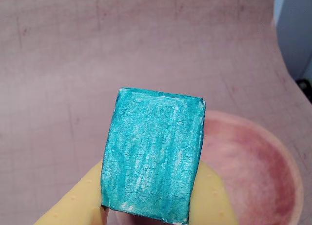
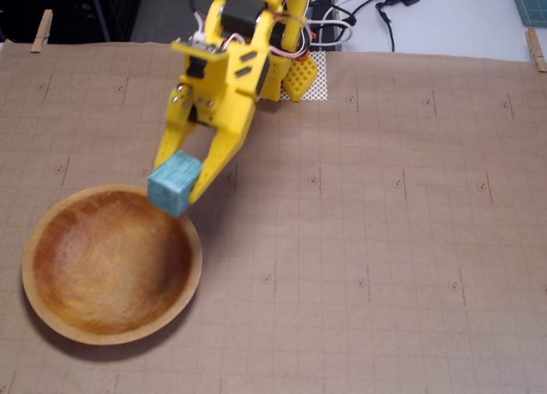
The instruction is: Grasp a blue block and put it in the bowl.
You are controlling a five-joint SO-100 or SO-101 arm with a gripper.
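**Fixed view: block carried to the bowl's rim**

The yellow gripper (image 2: 178, 197) is clamped on the blue block (image 2: 174, 183), holding it off the paper-covered table (image 2: 385, 240) right at the bowl's (image 2: 51, 304) upper right rim. The bowl sits near the table's lower left corner. So the carrying step looks nearly done (the wrist view shows the block (image 1: 153, 154) with the bowl (image 1: 273, 186) below and to its right). Next, I'd judge, a short reach farther over the bowl's middle, then letting go.
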